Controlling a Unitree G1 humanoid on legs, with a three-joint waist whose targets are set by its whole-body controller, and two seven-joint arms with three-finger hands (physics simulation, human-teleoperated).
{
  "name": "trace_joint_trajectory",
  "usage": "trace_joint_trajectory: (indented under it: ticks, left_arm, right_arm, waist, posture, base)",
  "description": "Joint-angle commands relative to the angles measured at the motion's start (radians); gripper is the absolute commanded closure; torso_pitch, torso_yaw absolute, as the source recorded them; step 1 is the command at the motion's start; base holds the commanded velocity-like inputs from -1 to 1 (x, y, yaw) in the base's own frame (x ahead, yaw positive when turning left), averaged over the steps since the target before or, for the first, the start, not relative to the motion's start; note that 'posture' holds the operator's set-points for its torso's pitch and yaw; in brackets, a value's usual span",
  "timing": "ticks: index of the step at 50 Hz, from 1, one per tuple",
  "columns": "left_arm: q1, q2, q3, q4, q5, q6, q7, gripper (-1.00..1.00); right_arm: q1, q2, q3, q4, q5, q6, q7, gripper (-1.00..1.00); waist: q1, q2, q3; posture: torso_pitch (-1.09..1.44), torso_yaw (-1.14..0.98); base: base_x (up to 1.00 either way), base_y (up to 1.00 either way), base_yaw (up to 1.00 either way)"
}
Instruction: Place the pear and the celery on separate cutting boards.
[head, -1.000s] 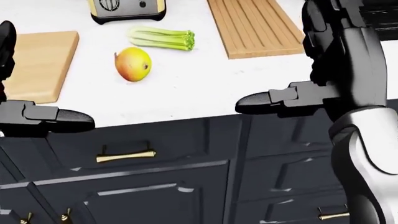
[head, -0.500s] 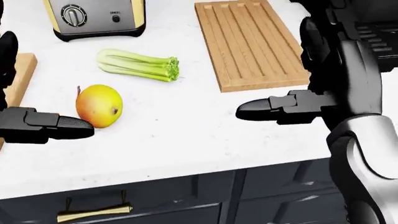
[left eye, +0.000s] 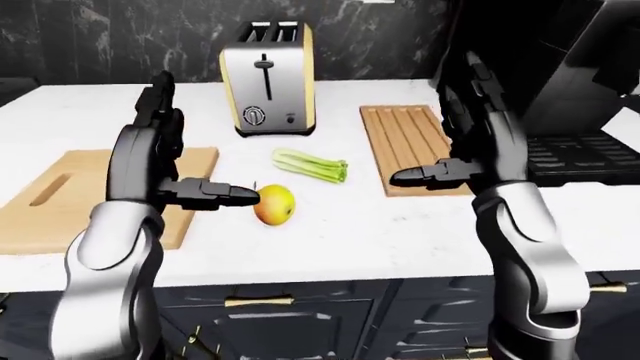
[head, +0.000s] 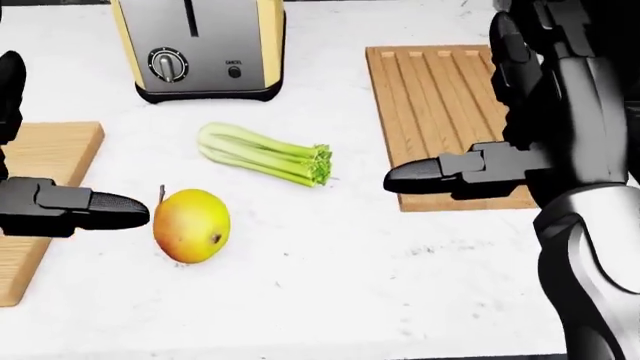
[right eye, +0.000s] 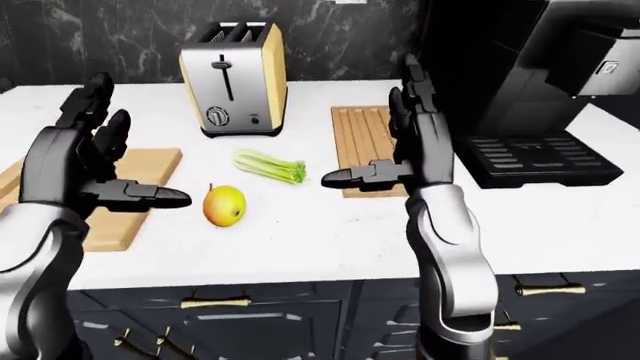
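Note:
A yellow-orange pear (head: 190, 225) lies on the white counter (head: 330, 277). A green celery bunch (head: 265, 155) lies just above and right of it. A plain wooden cutting board (left eye: 90, 195) is at the left. A grooved wooden board (head: 440, 105) is at the right. My left hand (right eye: 115, 161) is open over the plain board, fingers up, its thumb tip just left of the pear, apart from it. My right hand (right eye: 400, 146) is open above the grooved board's lower edge, thumb pointing left. Both hands are empty.
A silver and yellow toaster (head: 195, 45) stands above the celery in the head view. A black coffee machine (right eye: 530, 75) with a drip tray stands at the right. Dark cabinets with brass handles (left eye: 260, 301) are below the counter edge.
The camera has moved: the whole picture has shifted down, the cabinet fronts have left the head view and the toaster shows more. Both hands stay open and empty in the same pose.

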Motion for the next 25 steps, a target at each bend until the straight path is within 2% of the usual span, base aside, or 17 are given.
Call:
trace_joint_trajectory:
  ticks: [1, 4, 6, 8, 9, 10, 11, 12, 13, 14, 15, 17, 19, 20, 21, 23, 25]
  left_arm:
    - [-0.033, 0.019, 0.027, -0.034, 0.012, -0.030, 0.008, -1.00]
    - [-0.040, 0.022, 0.025, -0.029, 0.016, -0.029, 0.007, -1.00]
    - [-0.035, 0.022, 0.028, -0.033, 0.018, -0.030, 0.004, -1.00]
    - [-0.031, 0.022, 0.031, -0.041, 0.019, -0.026, 0.003, -1.00]
    - [-0.029, 0.022, 0.031, -0.046, 0.020, -0.023, 0.002, -1.00]
    - [-0.028, 0.022, 0.031, -0.049, 0.021, -0.022, 0.002, -1.00]
    - [-0.025, 0.021, 0.032, -0.052, 0.022, -0.021, 0.002, -1.00]
    - [-0.023, 0.020, 0.030, -0.054, 0.023, -0.021, 0.000, -1.00]
    - [-0.022, 0.019, 0.031, -0.054, 0.024, -0.021, 0.000, -1.00]
    - [-0.021, 0.018, 0.033, -0.056, 0.024, -0.023, -0.001, -1.00]
    - [-0.018, 0.019, 0.033, -0.056, 0.025, -0.024, -0.002, -1.00]
    - [-0.014, 0.017, 0.035, -0.062, 0.025, -0.022, -0.004, -1.00]
    - [-0.013, 0.016, 0.041, -0.069, 0.021, -0.016, -0.006, -1.00]
    - [-0.010, 0.017, 0.040, -0.068, 0.022, -0.018, -0.006, -1.00]
    - [-0.008, 0.018, 0.039, -0.067, 0.023, -0.019, -0.007, -1.00]
    - [-0.010, 0.017, 0.041, -0.070, 0.021, -0.016, -0.007, -1.00]
    - [-0.012, 0.012, 0.041, -0.066, 0.019, -0.015, -0.004, -1.00]
  right_arm:
    - [-0.031, -0.003, 0.007, -0.037, 0.003, -0.031, 0.005, -1.00]
    - [-0.011, 0.005, 0.016, -0.019, -0.007, -0.069, 0.011, -1.00]
    - [-0.022, 0.000, 0.009, -0.036, -0.001, -0.042, 0.012, -1.00]
    - [-0.011, -0.002, 0.006, -0.041, 0.000, -0.045, 0.020, -1.00]
    - [-0.021, 0.003, 0.009, -0.025, -0.002, -0.053, 0.015, -1.00]
    - [-0.021, 0.003, 0.006, -0.030, 0.002, -0.049, 0.014, -1.00]
    - [-0.018, 0.004, 0.006, -0.030, 0.002, -0.050, 0.013, -1.00]
    - [-0.018, 0.002, 0.009, -0.018, -0.006, -0.063, 0.012, -1.00]
    - [-0.016, -0.002, 0.010, -0.019, -0.017, -0.067, 0.010, -1.00]
    - [-0.019, 0.010, -0.008, -0.032, 0.013, -0.031, -0.002, -1.00]
    - [-0.023, 0.001, 0.007, -0.015, -0.008, -0.065, -0.002, -1.00]
    - [-0.023, 0.002, 0.007, -0.010, -0.017, -0.064, -0.007, -1.00]
    - [-0.018, -0.001, 0.011, -0.003, -0.027, -0.083, -0.004, -1.00]
    - [-0.005, 0.003, 0.013, 0.006, -0.035, -0.108, 0.000, -1.00]
    - [-0.022, -0.002, 0.006, -0.011, -0.029, -0.076, -0.004, -1.00]
    - [-0.028, -0.003, 0.004, -0.014, -0.025, -0.066, -0.005, -1.00]
    - [-0.034, -0.005, 0.001, -0.014, -0.024, -0.064, -0.006, -1.00]
  waist:
    - [0.009, 0.001, -0.025]
    - [0.010, 0.028, -0.019]
    - [0.007, 0.050, -0.015]
    - [0.000, 0.091, -0.018]
    - [-0.002, 0.125, -0.027]
    - [-0.003, 0.124, -0.030]
    - [0.006, 0.113, -0.024]
    - [0.003, 0.119, -0.022]
    - [0.004, 0.101, -0.003]
    - [0.004, 0.090, -0.010]
    - [0.003, 0.077, -0.011]
    - [0.008, 0.050, 0.003]
    - [0.017, 0.004, -0.006]
    - [0.015, 0.035, 0.004]
    - [0.010, 0.034, -0.022]
    - [0.006, 0.025, -0.012]
    - [0.002, 0.028, -0.016]
  posture:
    - [0.00, 0.00]
    - [0.00, 0.00]
    - [0.00, 0.00]
    - [0.00, 0.00]
    - [0.00, 0.00]
    - [0.00, 0.00]
    - [0.00, 0.00]
    - [0.00, 0.00]
    - [0.00, 0.00]
    - [0.00, 0.00]
    - [0.00, 0.00]
    - [0.00, 0.00]
    - [0.00, 0.00]
    - [0.00, 0.00]
    - [0.00, 0.00]
    - [0.00, 0.00]
    - [0.00, 0.00]
  base:
    - [0.00, 0.00, 0.30]
    - [0.00, 0.00, 0.29]
    - [0.00, 0.00, 0.28]
    - [0.00, 0.00, 0.29]
    - [0.00, 0.00, 0.30]
    - [0.00, 0.00, 0.29]
    - [0.00, 0.00, 0.29]
    - [0.00, 0.00, 0.29]
    - [0.00, 0.00, 0.00]
    - [0.00, 0.00, 0.00]
    - [0.00, 0.00, 0.00]
    - [0.00, 0.00, 0.00]
    - [0.00, 0.00, 0.00]
    - [0.00, 0.00, 0.00]
    - [0.04, 0.14, 0.00]
    - [0.12, 0.16, 0.00]
    - [0.14, 0.14, 0.00]
